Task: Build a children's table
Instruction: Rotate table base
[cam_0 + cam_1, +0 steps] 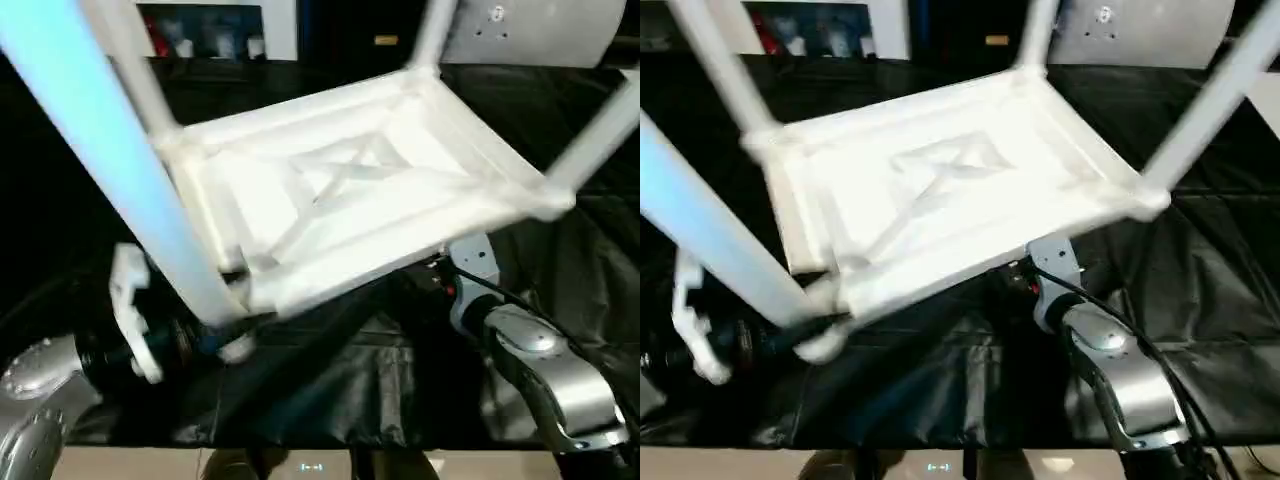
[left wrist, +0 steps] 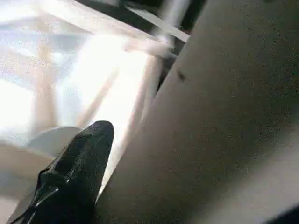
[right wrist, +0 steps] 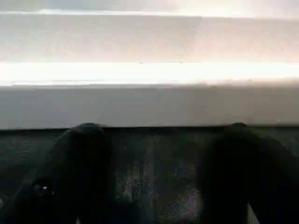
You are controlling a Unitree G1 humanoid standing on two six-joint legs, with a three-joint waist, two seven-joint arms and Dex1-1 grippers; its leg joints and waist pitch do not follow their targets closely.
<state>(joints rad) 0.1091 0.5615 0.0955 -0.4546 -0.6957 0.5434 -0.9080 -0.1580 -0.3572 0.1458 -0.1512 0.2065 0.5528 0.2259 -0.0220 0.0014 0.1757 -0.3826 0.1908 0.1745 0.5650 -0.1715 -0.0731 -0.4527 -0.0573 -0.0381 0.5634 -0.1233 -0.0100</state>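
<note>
**Upturned children's table with four legs up, both arms working at its near edge**

The white tabletop (image 1: 350,200) is lying upside down and tilted across the middle of the head views, its ribbed underside with crossing ribs facing the camera. It is sitting above a black cloth (image 1: 330,390) that covers the work surface.

Four white legs are rising from its corner sockets. The near-left leg (image 1: 110,150) is running from the upper left corner of the frame down to the socket at lower left of the tabletop, looking bluish in the light. The far-left leg (image 1: 135,70) is standing behind it at upper left, the far-right leg (image 1: 432,35) is going up at top centre-right, and the near-right leg (image 1: 600,135) is slanting off to the right edge.

The left arm's silver forearm (image 1: 35,410) is showing at lower left, its wrist reaching toward the base of the near-left leg. In the left wrist view one black finger (image 2: 77,172) is lying just beside the broad white shaft of that leg; I cannot tell whether the left pincer is gripping it or standing apart.

The right arm (image 1: 540,380) is coming up from lower right to just under the tabletop's near edge. In the right wrist view the right gripper (image 3: 161,163) is standing wide, its two dark fingers well apart with cloth between them, the tips at the tabletop's white rim (image 3: 149,102), holding nothing.
</note>
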